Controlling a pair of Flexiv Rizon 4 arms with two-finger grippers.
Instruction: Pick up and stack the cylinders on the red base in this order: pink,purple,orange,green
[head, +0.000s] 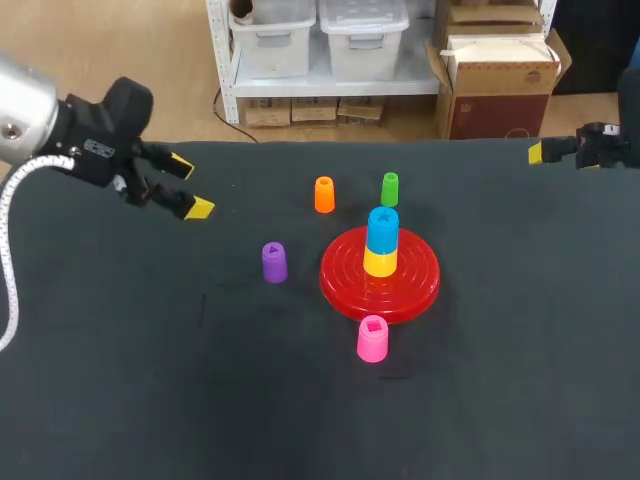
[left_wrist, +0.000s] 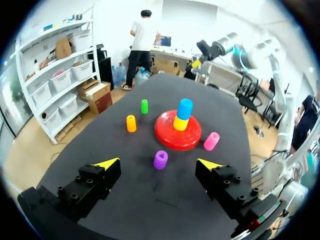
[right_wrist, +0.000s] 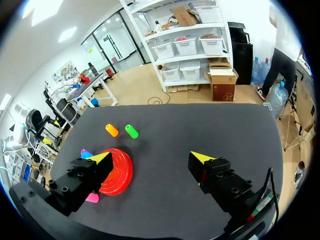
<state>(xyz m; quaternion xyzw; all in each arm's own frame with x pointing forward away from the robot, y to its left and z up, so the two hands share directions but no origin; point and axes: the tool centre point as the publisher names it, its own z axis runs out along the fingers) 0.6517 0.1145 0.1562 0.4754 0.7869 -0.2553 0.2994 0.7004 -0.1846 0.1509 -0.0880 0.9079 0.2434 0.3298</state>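
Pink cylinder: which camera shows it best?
Head view: the pink cylinder stands fully visible beside the red base. Left wrist view shows it small and distant; right wrist view shows only a sliver behind the right gripper.

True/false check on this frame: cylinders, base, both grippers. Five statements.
1. The pink cylinder sits on the red base. False: it is on the table, off the base.
2. A blue cylinder tops a yellow cylinder on the base. True.
3. The left gripper holds the purple cylinder. False: open, empty; purple is on the table.
4. The orange cylinder and green cylinder are off the base. True.
5. The right gripper is open. True.
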